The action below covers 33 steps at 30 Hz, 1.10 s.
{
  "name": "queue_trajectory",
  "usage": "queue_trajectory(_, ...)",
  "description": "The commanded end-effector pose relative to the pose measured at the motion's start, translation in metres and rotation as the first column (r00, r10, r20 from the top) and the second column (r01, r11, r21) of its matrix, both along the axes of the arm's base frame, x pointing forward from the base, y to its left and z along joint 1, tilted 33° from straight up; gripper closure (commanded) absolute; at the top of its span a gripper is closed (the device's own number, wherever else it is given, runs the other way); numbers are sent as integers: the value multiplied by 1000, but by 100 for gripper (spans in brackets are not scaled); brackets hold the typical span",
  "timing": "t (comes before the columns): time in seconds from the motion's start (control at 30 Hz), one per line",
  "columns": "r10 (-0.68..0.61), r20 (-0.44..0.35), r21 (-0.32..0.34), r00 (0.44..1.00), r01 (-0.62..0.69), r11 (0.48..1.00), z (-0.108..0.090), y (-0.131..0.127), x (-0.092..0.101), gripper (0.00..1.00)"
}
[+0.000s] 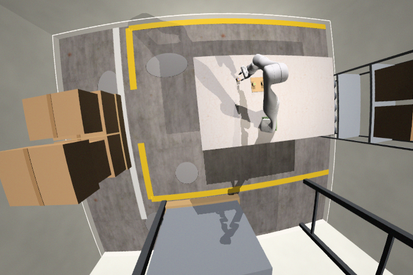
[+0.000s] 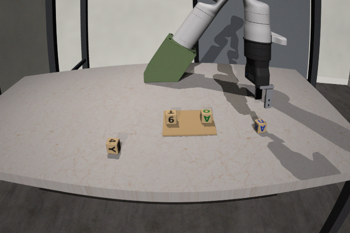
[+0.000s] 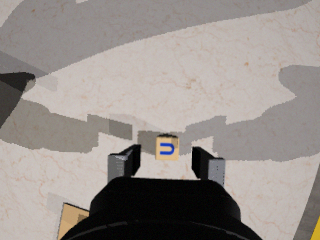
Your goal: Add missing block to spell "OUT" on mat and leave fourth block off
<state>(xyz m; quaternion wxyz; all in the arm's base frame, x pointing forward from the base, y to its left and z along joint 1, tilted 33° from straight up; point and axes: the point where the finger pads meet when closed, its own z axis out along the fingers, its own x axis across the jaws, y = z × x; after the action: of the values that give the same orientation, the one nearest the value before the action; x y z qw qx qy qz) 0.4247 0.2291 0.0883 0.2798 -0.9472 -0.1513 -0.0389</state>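
Claw (image 2: 265, 101) spread, empty, above U block (image 2: 260, 125) | U on top, block flat on table (image 2: 70, 109)
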Motion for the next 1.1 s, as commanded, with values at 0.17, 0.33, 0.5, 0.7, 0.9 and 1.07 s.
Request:
queue_trajectory(0.17, 1, -3, 1, 1000, -1, 1000, -10, 6, 0, 0)
queue_trajectory(0.33, 1, -3, 1, 1000, -1, 1000, -14, 9, 0, 0)
queue_trajectory(0.5, 1, -3, 1, 1000, -1, 1000, -21, 14, 0, 0)
queue_trajectory(0.7, 1, -3, 1, 1000, -1, 1000, -29, 19, 0, 0)
queue_trajectory(0.9, 1, -3, 1, 1000, -1, 1000, -33, 22, 0, 0)
queue_trajectory(1.07, 1, -3, 1, 1000, -1, 1000, -37, 24, 0, 0)
